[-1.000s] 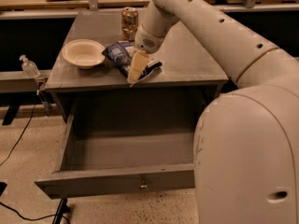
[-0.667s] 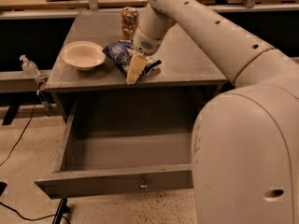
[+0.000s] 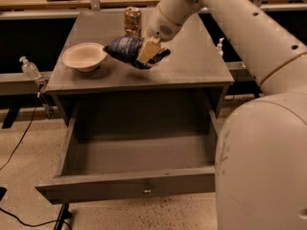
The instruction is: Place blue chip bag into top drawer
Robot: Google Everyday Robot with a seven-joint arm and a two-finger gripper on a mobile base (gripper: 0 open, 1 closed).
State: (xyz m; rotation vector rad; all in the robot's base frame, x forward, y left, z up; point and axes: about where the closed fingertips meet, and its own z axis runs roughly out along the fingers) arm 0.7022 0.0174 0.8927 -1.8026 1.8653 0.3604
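The blue chip bag (image 3: 123, 48) is a crinkled navy foil bag held just above the grey table top, between the bowl and the arm. My gripper (image 3: 147, 52) is shut on the bag's right part, its pale finger (image 3: 145, 51) lying across the foil. The bag hangs lifted off the surface, tilted to the left. The top drawer (image 3: 139, 187) is pulled wide open below the table's front edge; its inside shows nothing in it and its front panel has a small metal knob at centre.
A pale bowl (image 3: 84, 56) sits on the table's left part. An orange-brown drink can (image 3: 133, 20) stands behind the bag. A clear bottle (image 3: 29, 69) stands on a low shelf at the left. My arm's large white body fills the right side.
The bag has come up off the table in my gripper. The view has not shifted and sits no closer to the table and drawer.
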